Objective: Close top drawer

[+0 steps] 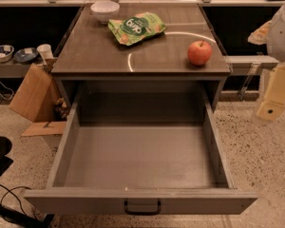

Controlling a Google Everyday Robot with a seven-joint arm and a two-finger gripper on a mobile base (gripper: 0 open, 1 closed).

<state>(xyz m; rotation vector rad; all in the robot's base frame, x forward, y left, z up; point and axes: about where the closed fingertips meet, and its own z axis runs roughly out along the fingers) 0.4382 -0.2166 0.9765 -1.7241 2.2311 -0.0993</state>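
Observation:
The top drawer [140, 163] is a wide, deep grey metal drawer, pulled fully out toward me and empty inside. Its front panel runs along the bottom of the view, with a small black bar handle [142, 208] at its middle. My gripper [274, 101] is at the right edge of the view, a pale yellow and white piece held above the floor, to the right of the drawer's right wall and apart from it.
On the cabinet top [95, 51] lie a white bowl [104, 9], a green snack bag [137, 27] and a red apple [199, 52]. A cardboard box [33, 94] stands on the floor to the left. Black cables [4, 203] lie at the lower left.

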